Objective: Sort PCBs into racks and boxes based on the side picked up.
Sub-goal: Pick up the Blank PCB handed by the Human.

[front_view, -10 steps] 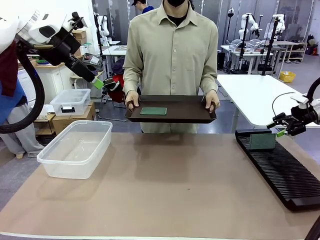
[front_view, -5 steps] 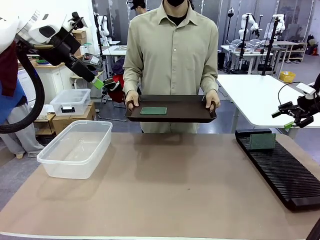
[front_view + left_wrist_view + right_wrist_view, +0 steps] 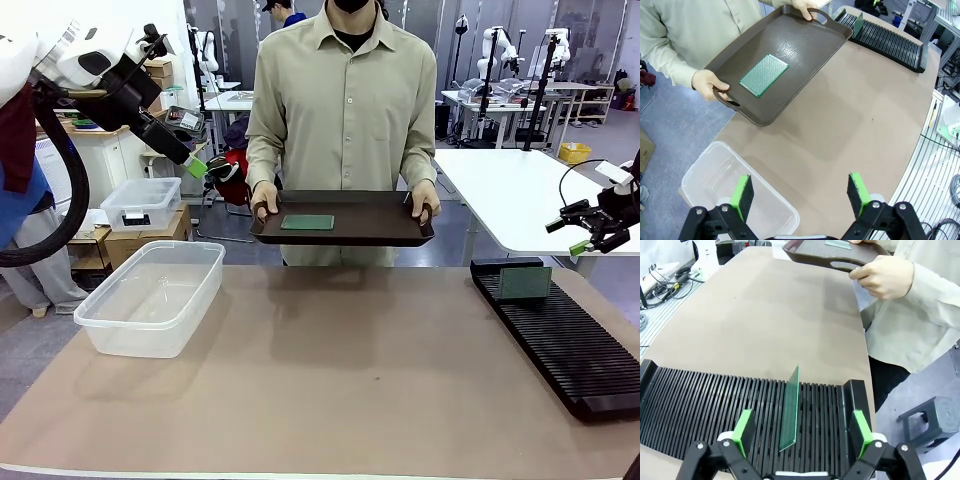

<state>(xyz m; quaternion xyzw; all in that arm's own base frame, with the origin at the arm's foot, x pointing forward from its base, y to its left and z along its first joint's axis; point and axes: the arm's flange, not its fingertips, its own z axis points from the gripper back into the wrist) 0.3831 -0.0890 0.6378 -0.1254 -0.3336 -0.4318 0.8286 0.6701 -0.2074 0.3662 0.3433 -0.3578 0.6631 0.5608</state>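
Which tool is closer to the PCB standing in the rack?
Right. The right tool hangs open just above that PCB; the left tool is high at the opposite end, near the tub.

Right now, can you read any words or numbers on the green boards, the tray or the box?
No words or numbers can be read.
Flat PCB on the tray: only a grid of dots, no letters.
Upright PCB in the rack: seen edge-on, no print visible.
Clear tub: plain.

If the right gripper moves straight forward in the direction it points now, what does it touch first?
Probably the PCB standing upright in the rack, directly ahead of the open right gripper, between its fingers; depth is unclear.
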